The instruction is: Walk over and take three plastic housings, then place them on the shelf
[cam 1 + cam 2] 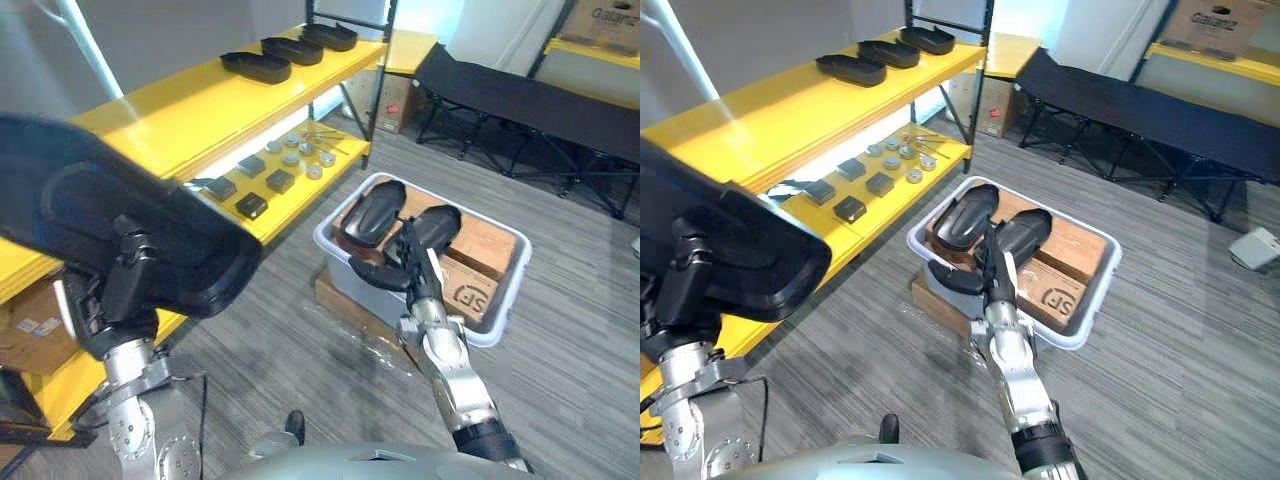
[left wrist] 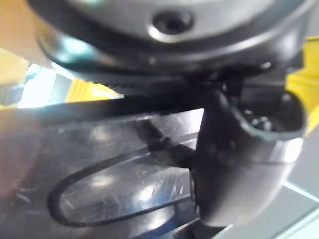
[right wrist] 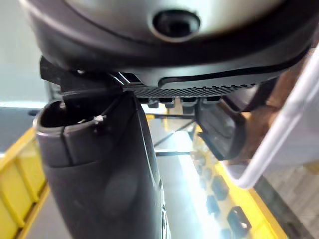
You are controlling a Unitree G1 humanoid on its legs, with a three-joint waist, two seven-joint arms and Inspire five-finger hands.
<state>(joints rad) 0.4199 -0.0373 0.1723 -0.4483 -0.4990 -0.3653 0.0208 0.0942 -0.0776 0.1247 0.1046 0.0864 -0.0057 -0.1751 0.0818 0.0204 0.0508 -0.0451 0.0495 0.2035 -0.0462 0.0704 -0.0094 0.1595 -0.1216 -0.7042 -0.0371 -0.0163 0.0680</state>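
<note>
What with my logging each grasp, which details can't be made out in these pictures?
- Right hand: grip or no grip unclear; it is dark against the black housings in the bin, eye views.
- Held housing in the left hand: its end cut off by the left eye view's edge.
- Small parts on the lower shelf: too small to identify, eye views.

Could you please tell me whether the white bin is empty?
No, black housings lie on cardboard boxes inside the white bin.
</note>
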